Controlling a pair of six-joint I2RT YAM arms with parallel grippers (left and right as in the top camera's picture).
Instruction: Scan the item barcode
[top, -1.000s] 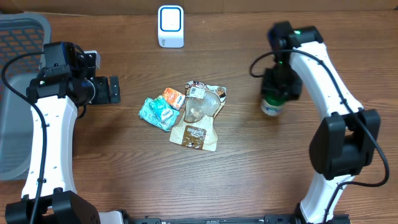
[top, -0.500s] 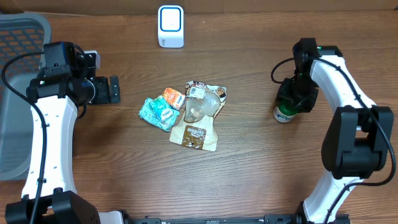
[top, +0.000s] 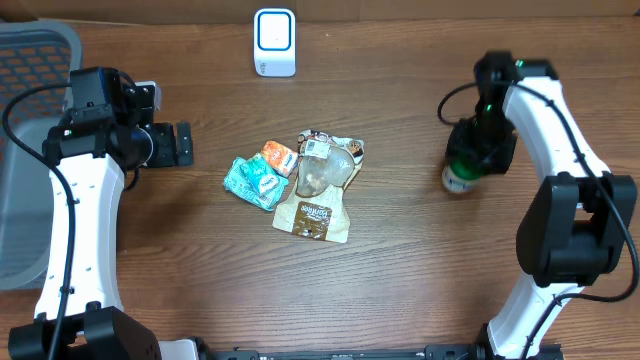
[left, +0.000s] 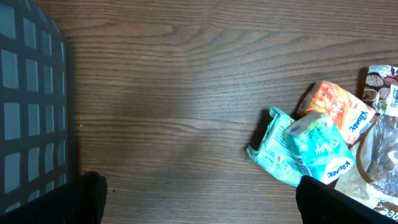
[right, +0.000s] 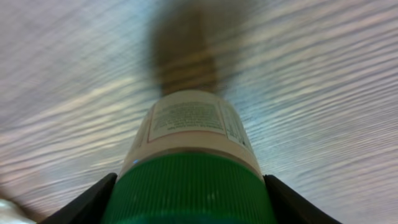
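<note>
The right gripper (top: 470, 160) clasps the green-capped bottle (right: 191, 134) by its cap, far right and well apart from the white scanner (top: 274, 42); this looks like the carrying step, with presenting the bottle to the scanner next, while the left gripper (top: 183, 144) hangs wide open.

Ovhd even, bright, sharp. R wrist: table (right: 323, 93) washed-out w/ glare, bottle (right: 193, 124) cap soft, dark shadow beyond.

Left arm sits bent out on its side of the tabletop (top: 400, 290), left hand (top: 184, 144) pointing in toward the middle, jaws spread wide with nothing in them. Right arm reaches forward and curls down, right hand (top: 468, 166) aimed at the tabletop, fingers (right: 93, 200) pinching a bottle (top: 457, 180) by its green cap.
</note>
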